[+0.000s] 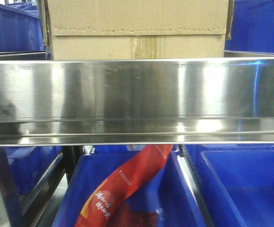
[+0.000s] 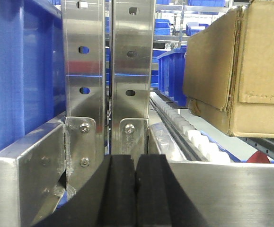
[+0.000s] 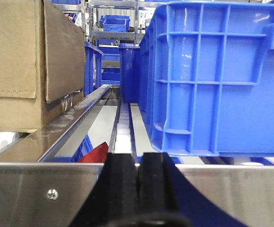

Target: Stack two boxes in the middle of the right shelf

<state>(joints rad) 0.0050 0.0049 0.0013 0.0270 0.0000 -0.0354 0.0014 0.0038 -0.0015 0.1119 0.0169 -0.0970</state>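
Note:
Tan cardboard [image 1: 137, 28] stands on the steel shelf [image 1: 137, 90] behind its mirror-like front lip. An upper part with a jagged edge overlaps a lower part with brown centre tape [image 1: 144, 47]; I cannot tell whether that is two boxes or one with folded flaps. The left wrist view has the cardboard [image 2: 241, 66] at the right, the right wrist view has it [image 3: 28, 61] at the left. My left gripper [image 2: 136, 160] is shut and empty at the lip, left of the cardboard. My right gripper [image 3: 139, 158] is shut and empty, right of it.
A blue bin [image 3: 212, 75] sits on the shelf right of the cardboard, another [image 2: 18, 71] left of the perforated uprights [image 2: 108, 61]. White roller tracks [image 2: 189, 132] run along the shelf floor. Below, blue bins [image 1: 241, 184] hold a red packet [image 1: 122, 189].

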